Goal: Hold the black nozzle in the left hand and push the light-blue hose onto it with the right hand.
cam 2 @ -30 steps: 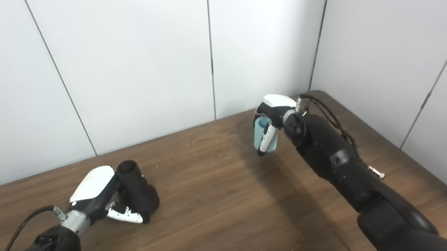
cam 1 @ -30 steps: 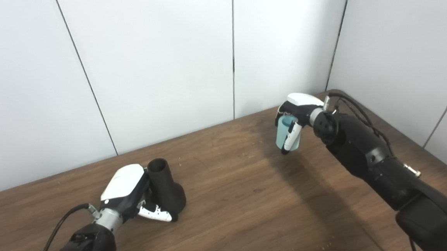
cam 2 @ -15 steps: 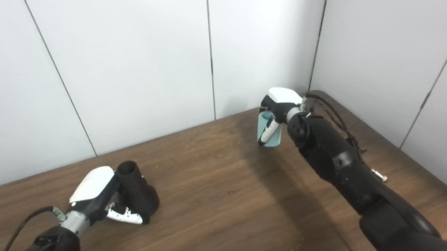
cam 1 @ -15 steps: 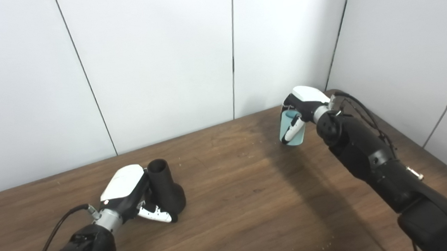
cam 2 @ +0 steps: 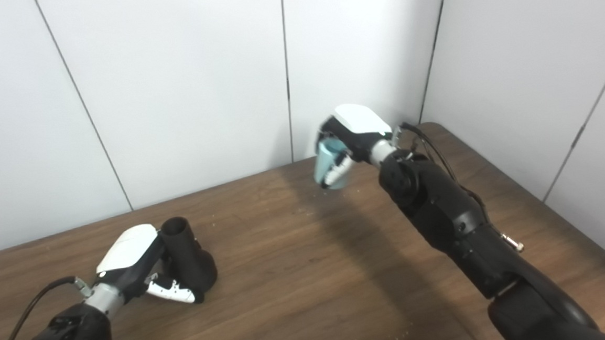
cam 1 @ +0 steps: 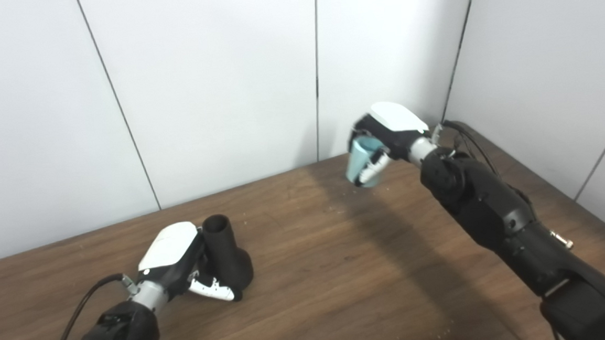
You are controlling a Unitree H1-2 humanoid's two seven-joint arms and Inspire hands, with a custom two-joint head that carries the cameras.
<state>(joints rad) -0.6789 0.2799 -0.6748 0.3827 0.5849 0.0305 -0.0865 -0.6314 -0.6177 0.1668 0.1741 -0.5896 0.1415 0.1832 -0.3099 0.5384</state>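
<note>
The black nozzle [cam 1: 226,256] stands on the brown table [cam 1: 330,273] at the left, narrow tube end up and wide base down. My left hand [cam 1: 174,264] is wrapped around its lower part, its white fingers [cam 1: 212,290] curled across the base. The light-blue hose [cam 1: 362,161] is a short pale-blue tube held in the air at the back right. My right hand [cam 1: 384,136] is shut on it, raised above the table near the rear wall, tilted to the left. The hose and the nozzle are far apart.
White wall panels [cam 1: 213,81] close the back and the right side of the table. The table's right edge [cam 1: 588,210] runs beside my right arm. Bare wood lies between the two hands.
My right hand has lifted the hose higher and carried it leftward, tilting it. The left hand and nozzle have stayed in place.
</note>
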